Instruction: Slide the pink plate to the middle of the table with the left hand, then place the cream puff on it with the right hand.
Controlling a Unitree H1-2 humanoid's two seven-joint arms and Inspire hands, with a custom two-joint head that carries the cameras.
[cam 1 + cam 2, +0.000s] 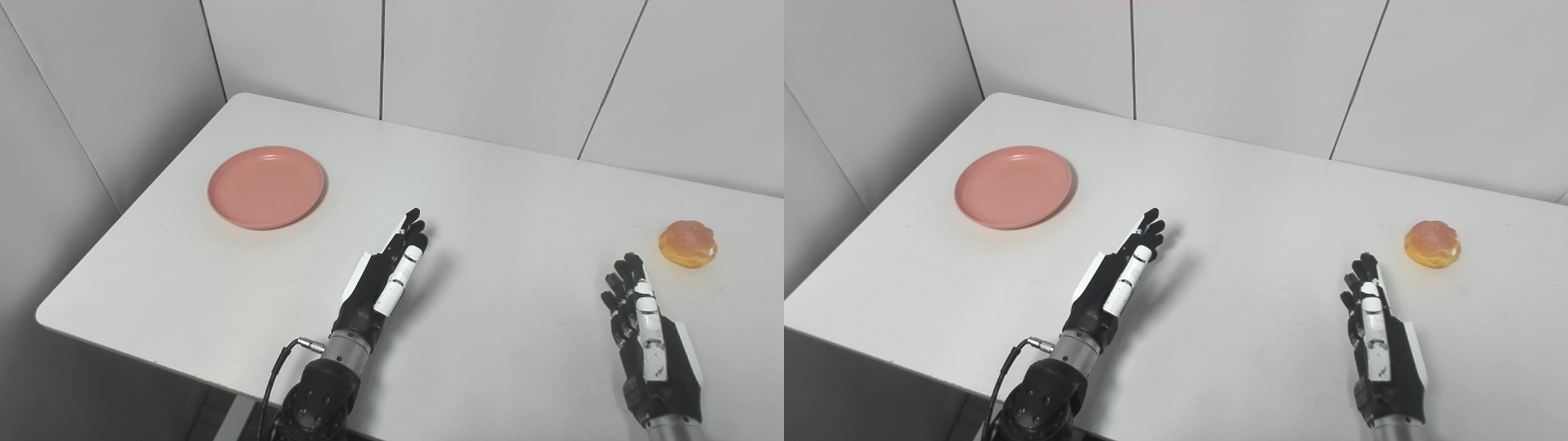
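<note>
You are holding the left hand out over the near middle of the scene, its fingers straight, pressed side by side and pointing far and a little right, gripping nothing. Its wrist and dark forearm are coming in from the near edge, left of centre, with a cable looping off the wrist. You are keeping the right hand at the near right, edge-on, its fingers extended toward the far side and slightly spread, likewise holding nothing. Its wrist is entering from the bottom right.
</note>
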